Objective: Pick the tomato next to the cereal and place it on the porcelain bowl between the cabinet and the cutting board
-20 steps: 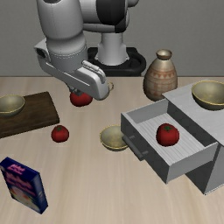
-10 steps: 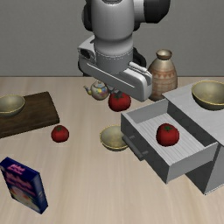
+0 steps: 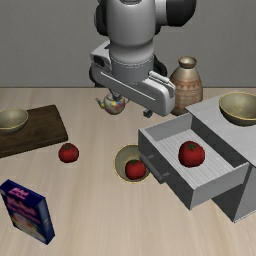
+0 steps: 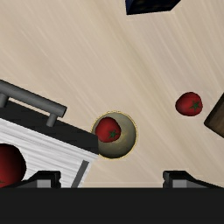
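A red tomato (image 3: 136,169) (image 4: 108,129) lies in the small porcelain bowl (image 3: 122,158) (image 4: 129,136), which stands between the cutting board (image 3: 40,128) and the grey cabinet (image 3: 228,140). High above that bowl hangs my gripper (image 3: 140,106) (image 4: 112,179), open, with nothing between its fingers. A second tomato (image 3: 68,153) (image 4: 188,104) rests on the table near the board's corner. The blue cereal box (image 3: 27,210) (image 4: 153,5) stands toward the front at the exterior view's left.
The cabinet's drawer (image 3: 165,172) is pulled out right beside the bowl, with a third tomato (image 3: 192,153) (image 4: 7,164) inside. One bowl (image 3: 240,108) sits on the cabinet top, another (image 3: 11,121) on the cutting board. A brown jug (image 3: 184,84) stands behind.
One second ago I carried the tomato from the exterior view's left toward the cabinet. Half a second ago it was still in my fingers; now it is released and lies in the bowl.
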Robot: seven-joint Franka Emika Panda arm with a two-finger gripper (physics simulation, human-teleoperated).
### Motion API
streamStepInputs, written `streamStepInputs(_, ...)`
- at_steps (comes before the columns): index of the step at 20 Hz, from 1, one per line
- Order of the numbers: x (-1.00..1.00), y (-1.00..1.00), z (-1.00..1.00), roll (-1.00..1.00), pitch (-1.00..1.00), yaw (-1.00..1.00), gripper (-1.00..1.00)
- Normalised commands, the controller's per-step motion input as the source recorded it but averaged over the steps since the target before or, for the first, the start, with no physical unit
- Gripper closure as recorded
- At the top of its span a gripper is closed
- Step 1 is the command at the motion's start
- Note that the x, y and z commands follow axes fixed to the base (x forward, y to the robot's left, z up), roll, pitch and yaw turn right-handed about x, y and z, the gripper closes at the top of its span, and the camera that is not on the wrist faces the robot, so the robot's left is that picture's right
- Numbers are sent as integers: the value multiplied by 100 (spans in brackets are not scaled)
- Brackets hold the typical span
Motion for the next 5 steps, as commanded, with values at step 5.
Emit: streamStepInputs(5, 0, 0, 0, 0, 0, 0, -100)
